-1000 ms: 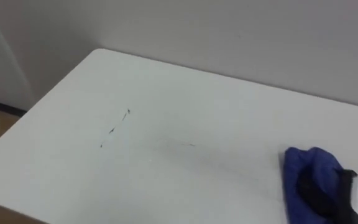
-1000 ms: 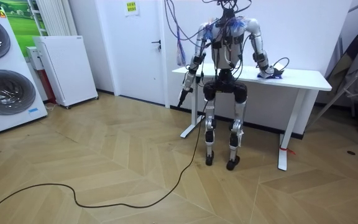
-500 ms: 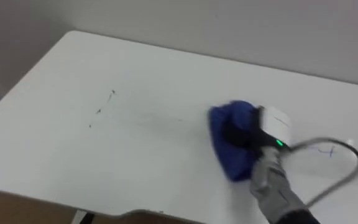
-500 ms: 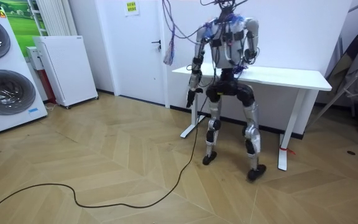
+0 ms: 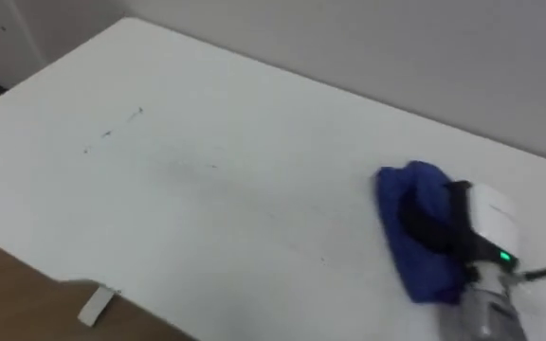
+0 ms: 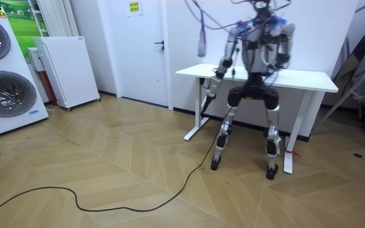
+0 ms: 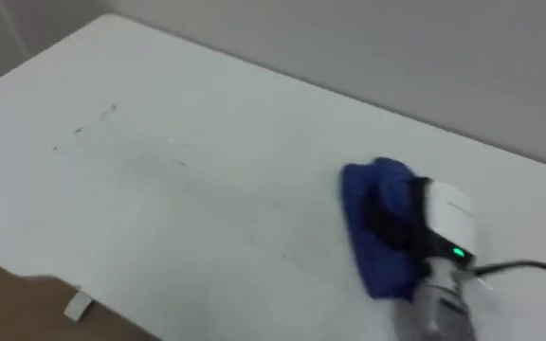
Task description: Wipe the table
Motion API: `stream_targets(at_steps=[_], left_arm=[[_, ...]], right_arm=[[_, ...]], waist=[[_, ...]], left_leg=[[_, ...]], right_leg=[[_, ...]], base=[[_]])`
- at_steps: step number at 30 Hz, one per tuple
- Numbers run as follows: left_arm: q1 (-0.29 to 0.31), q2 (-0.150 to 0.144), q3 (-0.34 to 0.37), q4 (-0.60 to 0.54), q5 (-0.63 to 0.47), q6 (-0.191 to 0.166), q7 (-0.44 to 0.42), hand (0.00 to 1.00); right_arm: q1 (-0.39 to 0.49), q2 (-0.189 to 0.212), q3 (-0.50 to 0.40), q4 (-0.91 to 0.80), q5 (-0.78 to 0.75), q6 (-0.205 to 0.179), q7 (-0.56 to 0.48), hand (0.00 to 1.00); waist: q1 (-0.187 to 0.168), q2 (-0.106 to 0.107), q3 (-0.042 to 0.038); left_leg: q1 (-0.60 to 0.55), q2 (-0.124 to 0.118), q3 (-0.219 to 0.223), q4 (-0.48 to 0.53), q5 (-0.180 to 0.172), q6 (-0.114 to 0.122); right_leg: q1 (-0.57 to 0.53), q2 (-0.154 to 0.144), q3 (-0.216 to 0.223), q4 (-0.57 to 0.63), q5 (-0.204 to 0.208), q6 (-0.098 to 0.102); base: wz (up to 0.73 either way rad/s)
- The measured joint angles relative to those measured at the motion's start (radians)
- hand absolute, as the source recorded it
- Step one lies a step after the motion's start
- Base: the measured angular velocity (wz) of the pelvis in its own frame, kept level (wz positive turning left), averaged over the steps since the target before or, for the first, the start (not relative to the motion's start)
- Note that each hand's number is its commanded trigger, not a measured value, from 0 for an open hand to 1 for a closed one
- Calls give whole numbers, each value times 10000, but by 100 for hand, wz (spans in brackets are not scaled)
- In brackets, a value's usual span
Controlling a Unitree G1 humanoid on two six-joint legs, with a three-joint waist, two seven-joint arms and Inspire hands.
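In the left eye view we see the white bench (image 5: 254,142) running off to the upper left, with the blue cloth (image 5: 423,275) bunched on the bench's right part, about midway between its front edge and the wall behind it. The right hand (image 5: 482,220) rests on top of the cloth, and its dark fingers (image 5: 432,227) are closed on the cloth and press it down. A few faint dark marks (image 5: 112,128) sit on the bench's far left part. In the room view the robot stands with legs apart against the bench's front edge, and its left hand (image 6: 208,92) hangs below the bench top near the bench's left end; we cannot tell its state. The right eye view shows the same cloth under the right hand on the bench's right part.
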State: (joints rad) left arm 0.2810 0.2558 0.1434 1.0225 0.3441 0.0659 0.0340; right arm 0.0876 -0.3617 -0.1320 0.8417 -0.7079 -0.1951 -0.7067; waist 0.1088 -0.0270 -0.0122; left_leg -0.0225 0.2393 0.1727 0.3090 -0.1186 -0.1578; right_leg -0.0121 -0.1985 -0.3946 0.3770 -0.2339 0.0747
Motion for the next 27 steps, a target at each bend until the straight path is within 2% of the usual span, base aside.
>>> stream_targets(at_steps=[1, 3, 4, 5, 6, 7, 8, 9, 10, 11, 12, 13, 14, 16, 17, 19, 21, 22, 25, 27], left_arm=[[-4, 2, 37, -23, -71, -29, 5, 0], [2, -21, -15, -49, -80, -126, -47, 0], [-31, -51, -146, -50, -207, -158, -72, 0], [-41, -87, -414, -47, -386, -183, -94, 0], [-19, -147, -513, -44, -398, -201, -111, 0], [-42, -366, -518, -47, -409, -218, -167, 0], [-35, -584, -517, -55, -553, -214, -208, 0], [-17, -656, -511, -60, -647, -210, -230, 0], [29, -697, -510, -61, -808, -194, -244, 0], [110, -706, -493, -75, -798, -179, -237, 0], [158, -733, -498, -144, -796, -140, -237, 0], [268, -787, -505, -374, -808, -17, -241, 0], [256, -795, -554, -539, -976, 42, -231, 0], [134, -801, -721, -703, -1143, 101, -155, 0], [117, -810, -719, -759, -1186, 119, -132, 0], [124, -807, -704, -830, -1385, 155, 22, 0], [157, -805, -666, -1036, -1345, 152, 57, 0], [148, -806, -651, -1109, -1343, 117, 86, 0], [180, -798, -572, -1064, -1067, 150, 189, 0], [249, -793, -493, -1048, -998, 171, 182, 0]], right_arm=[[195, -166, -178, 226, 420, 49, 20, 100], [212, -228, -392, 333, 533, 139, 160, 100], [63, -162, -397, 174, 575, 164, 353, 100], [-105, -62, -292, -48, 565, 284, 555, 100], [-237, -10, -185, -108, 564, 393, 581, 100], [-453, 77, -53, -410, 590, 660, 652, 100], [-779, 172, 141, -601, 592, 967, 700, 100], [-947, 193, 327, -697, 588, 1124, 734, 100], [-1332, 428, 710, -807, 494, 1345, 860, 100], [-1715, 588, 1047, -848, 340, 1469, 1069, 100], [-1843, 690, 1275, -914, 321, 1519, 1162, 100], [-1928, 863, 1725, -1060, 209, 1528, 1239, 100], [-1908, 1000, 1962, -1181, 132, 1520, 1215, 100], [-1898, 1147, 2048, -1317, 101, 1525, 1209, 100], [-1809, 1141, 2085, -1304, 100, 1409, 1154, 100], [-1452, 1142, 2085, -1205, 86, 1029, 940, 100], [-1324, 1143, 1947, -826, 86, 656, 553, 100], [-1265, 1141, 1731, -502, 85, 424, 226, 100], [-776, 1049, 1268, -186, 32, 389, -490, 100], [-227, 978, 893, -110, 27, 392, -735, 100]], waist=[[-78, 17, -18], [-208, 87, -10], [-217, 209, 3], [-149, 372, 41], [-103, 428, 67], [96, 674, 84], [349, 889, 105], [433, 902, 87], [689, 992, 116], [890, 989, 100], [947, 994, 113], [871, 975, 115], [657, 838, 89], [548, 691, 85], [463, 661, 108], [181, 585, 85], [-50, 549, 106], [-130, 501, 104], [-199, 396, 79], [-213, 350, 23]], left_leg=[[40, -12, 273, 140, -6, 7], [28, -75, 431, 602, -146, 233], [47, -128, 426, 887, -354, 435], [98, -344, 246, 1063, -625, 601], [143, -540, 124, 1068, -769, 705], [205, -990, -51, 997, -974, 939], [168, -1516, -312, 851, -1032, 1048], [156, -1738, -397, 720, -1032, 1121], [187, -1933, -368, 407, -998, 1409], [245, -1962, -369, 212, -986, 1498], [275, -1975, -381, 129, -988, 1494], [279, -1974, -403, 33, -1015, 1451], [275, -1984, -450, -104, -1005, 1424], [313, -2007, -486, -349, -905, 1416], [353, -1989, -553, -448, -860, 1436], [532, -1984, -704, -664, -803, 1436], [684, -2006, -893, -785, -793, 1453], [710, -2006, -946, -895, -732, 1497], [777, -2108, -1140, -978, -646, 1603], [942, -2223, -1367, -958, -675, 1639]], right_leg=[[36, 154, -19, 64, -188, -42], [115, 444, 136, 44, -224, -302], [123, 678, 465, 24, -227, -498], [121, 896, 925, 30, -240, -719], [104, 1005, 1150, 28, -226, -784], [12, 1231, 1781, 47, -170, -894], [-179, 1454, 2492, 92, -124, -964], [-282, 1551, 2770, 122, -99, -991], [-514, 1696, 3154, 185, 15, -1054], [-761, 1745, 3284, 225, 142, -1077], [-791, 1738, 3266, 197, 215, -1081], [-775, 1696, 3043, 88, 318, -1075], [-754, 1736, 2914, -12, 394, -1011], [-728, 1762, 2889, -164, 430, -1026], [-616, 1816, 2842, -385, 514, -1067], [-310, 1841, 2694, -743, 611, -1129], [44, 1838, 2501, -1130, 669, -1051], [251, 1850, 2369, -1484, 848, -1034], [619, 1802, 2169, -1954, 1140, -916], [868, 1690, 2014, -2102, 1086, -742]], base=[[-3], [-15], [-46], [-57], [-77], [-100], [-109], [-128], [-135], [-134], [-98], [-35], [-5], [12], [9], [25], [32], [28], [21], [33]])
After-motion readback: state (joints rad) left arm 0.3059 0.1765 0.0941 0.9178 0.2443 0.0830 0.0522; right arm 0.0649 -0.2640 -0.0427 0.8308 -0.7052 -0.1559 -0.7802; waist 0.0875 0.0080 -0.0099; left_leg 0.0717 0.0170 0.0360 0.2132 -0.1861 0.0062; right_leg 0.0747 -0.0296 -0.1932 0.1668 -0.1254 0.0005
